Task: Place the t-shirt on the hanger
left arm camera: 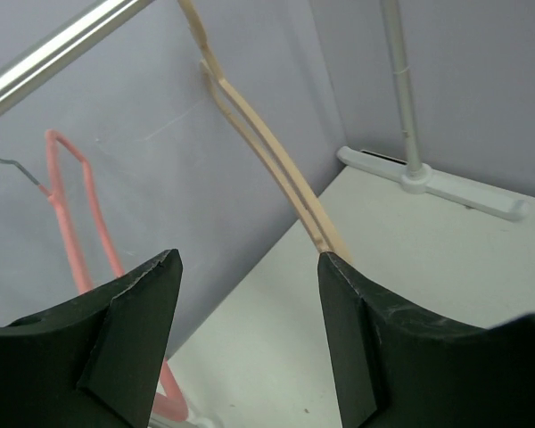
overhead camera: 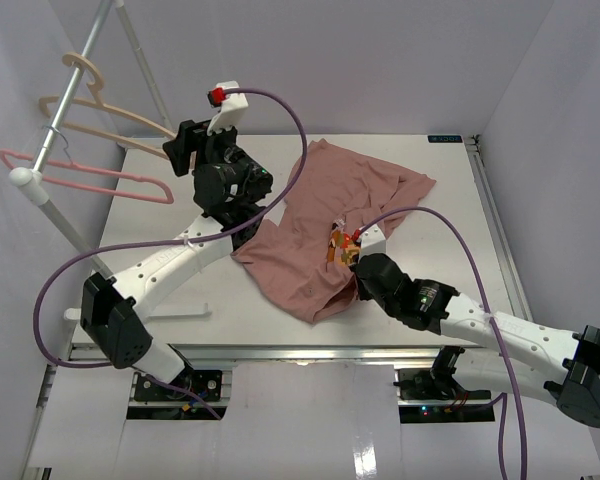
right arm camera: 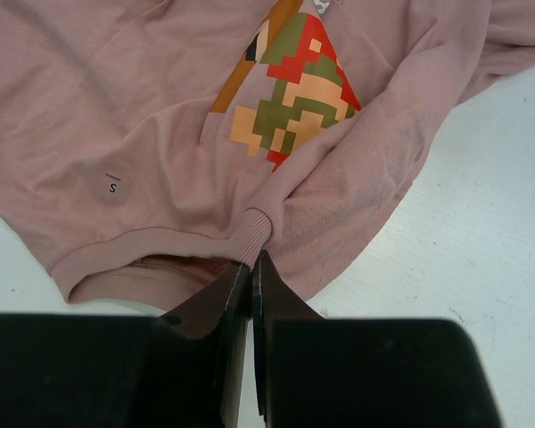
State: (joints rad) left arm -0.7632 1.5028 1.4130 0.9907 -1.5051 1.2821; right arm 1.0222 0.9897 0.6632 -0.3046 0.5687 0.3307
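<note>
The right pincer is clamped on the t-shirt at its ribbed edge, over the table. The left pincer gapes wide, with the hanger at its nine o'clock.

White table boxed in by pale walls.
The white table stands between plain lilac-grey walls; a metal garment rail slants above its far left corner, under even light.

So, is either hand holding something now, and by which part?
The right hand is shut on the t-shirt, pinching a fold of its ribbed neckline edge. The left hand is open and holds nothing.
</note>
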